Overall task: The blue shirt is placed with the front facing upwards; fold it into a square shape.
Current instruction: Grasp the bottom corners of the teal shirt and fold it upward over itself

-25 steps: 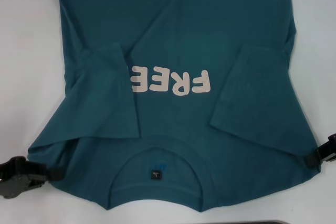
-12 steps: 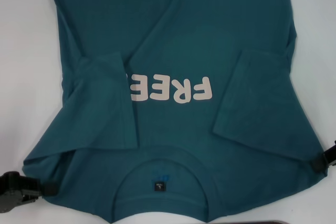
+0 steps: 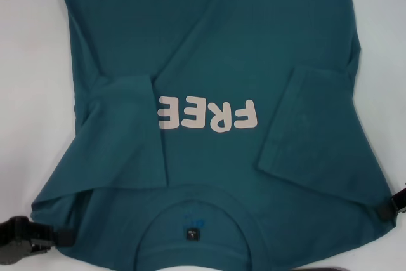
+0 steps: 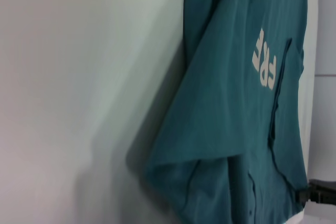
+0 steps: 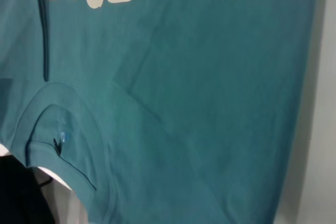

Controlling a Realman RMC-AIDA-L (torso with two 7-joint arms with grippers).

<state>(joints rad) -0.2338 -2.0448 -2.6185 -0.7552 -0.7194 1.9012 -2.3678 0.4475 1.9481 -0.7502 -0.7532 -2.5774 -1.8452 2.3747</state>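
Observation:
The blue shirt [image 3: 216,49] lies front up on the white table [image 3: 28,61], collar toward me. Its pale lettering [image 3: 208,113] reads upside down, and the small dark neck tag [image 3: 191,233] shows inside the collar. Both short sleeves are folded in over the chest. My left gripper [image 3: 62,238] is shut on the shirt's left shoulder corner at the near left. My right gripper [image 3: 382,211] pinches the right shoulder corner at the near right edge. In the left wrist view the shirt [image 4: 226,103] hangs slightly off the table near the held corner. The right wrist view shows the collar [image 5: 68,124].
Bare white table [image 3: 380,42] flanks the shirt on both sides. A dark strip [image 3: 355,268] lies along the near edge of the head view. In the right wrist view a dark mass [image 5: 16,192] sits beside the collar.
Both grippers have moved toward me, pulling the shirt's shoulders along. The collar, tag and lettering have shifted nearer, and the left sleeve fold has shifted a little.

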